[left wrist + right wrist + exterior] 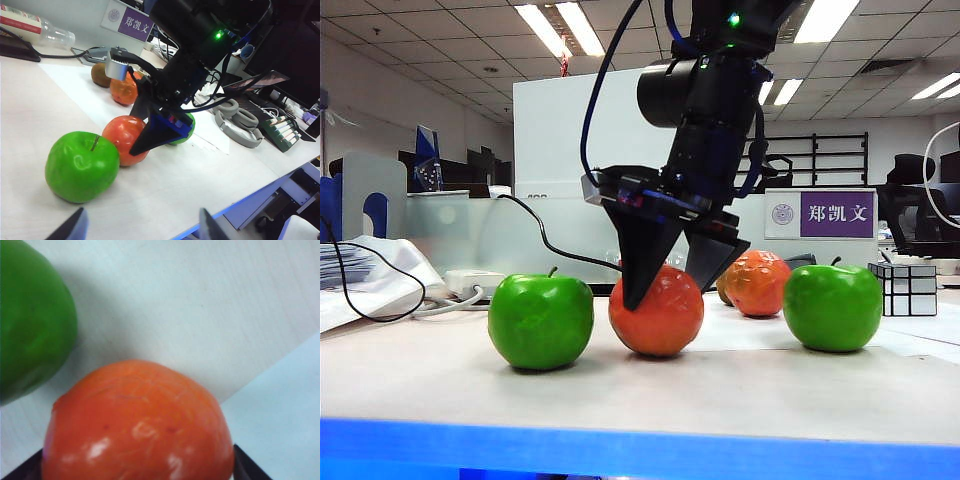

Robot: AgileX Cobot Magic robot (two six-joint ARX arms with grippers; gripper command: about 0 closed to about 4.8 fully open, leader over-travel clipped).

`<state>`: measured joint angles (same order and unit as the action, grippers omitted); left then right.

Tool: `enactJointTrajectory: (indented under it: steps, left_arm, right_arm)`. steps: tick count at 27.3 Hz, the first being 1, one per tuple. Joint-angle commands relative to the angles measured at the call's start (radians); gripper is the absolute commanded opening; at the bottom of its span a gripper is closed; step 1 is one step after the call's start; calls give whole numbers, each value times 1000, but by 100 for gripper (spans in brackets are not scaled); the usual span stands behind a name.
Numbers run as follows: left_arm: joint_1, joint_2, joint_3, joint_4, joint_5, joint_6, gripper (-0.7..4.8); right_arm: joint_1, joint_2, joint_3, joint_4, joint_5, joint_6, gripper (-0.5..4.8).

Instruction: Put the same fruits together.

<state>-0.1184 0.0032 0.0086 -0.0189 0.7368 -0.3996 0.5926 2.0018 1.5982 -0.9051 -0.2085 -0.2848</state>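
The right gripper (672, 262) is reaching down over a glossy orange-red round fruit (656, 310) that is sitting on the pale wooden counter (650, 395). Its black fingers (642, 255) are standing spread wide, one on each side of the fruit's top, and whether they are touching the skin is not clear. In the right wrist view the same fruit (137, 425) is filling the space between the finger edges. Just beside it, on the left of the exterior view, a shiny green faceted plastic apple with a dark stem (540, 320) is resting. A second orange-red fruit (757, 282) is lying farther back, with a small brown kiwi (100, 74) just beside it, half hidden in the exterior view. A second green apple (832, 305) is sitting at the right, well apart from the first apple. The left gripper (142, 225) is hanging back at the counter's near edge, its two finger tips standing apart with nothing between them.
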Motion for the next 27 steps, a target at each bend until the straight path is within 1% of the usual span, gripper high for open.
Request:
enactJointTrajectory:
  steps: [1, 2, 3, 4, 5, 6, 8, 10, 11, 15, 19, 24, 27]
  left_arm:
    - [2, -1, 2, 12, 1, 3, 291]
    - [2, -1, 2, 12, 1, 3, 291]
    - [2, -1, 2, 12, 1, 3, 291]
    - [2, -1, 2, 12, 1, 3, 291]
    - [2, -1, 2, 12, 1, 3, 291]
    - [2, -1, 2, 12, 0, 3, 291]
    - [2, -1, 2, 11, 1, 3, 291]
    - [2, -1, 2, 10, 1, 3, 291]
    - [2, -1, 2, 9, 1, 3, 291]
    - [2, -1, 2, 8, 1, 3, 291]
    - [2, -1, 2, 5, 1, 3, 291]
    - [2, -1, 2, -1, 2, 3, 291]
    - [2, -1, 2, -7, 1, 3, 291]
  right_arm:
    - [8, 21, -1, -14, 8, 4, 479]
    - [10, 23, -1, -14, 8, 4, 420]
    - [13, 23, -1, -14, 8, 4, 306]
    - [14, 23, -1, -12, 8, 3, 223]
    - [15, 23, -1, -10, 7, 3, 154]
    - [16, 23, -1, -5, 6, 3, 104]
    - [17, 23, -1, 0, 8, 0, 67]
    - [17, 23, -1, 3, 8, -6, 1]
    - [17, 23, -1, 8, 9, -7, -6]
    - [17, 23, -1, 45, 17, -7, -7]
    - [17, 23, 3, 89, 106, -8, -7]
    - [-10, 23, 3, 147, 126, -28, -7]
    - [-31, 23, 4, 178, 169, -30, -7]
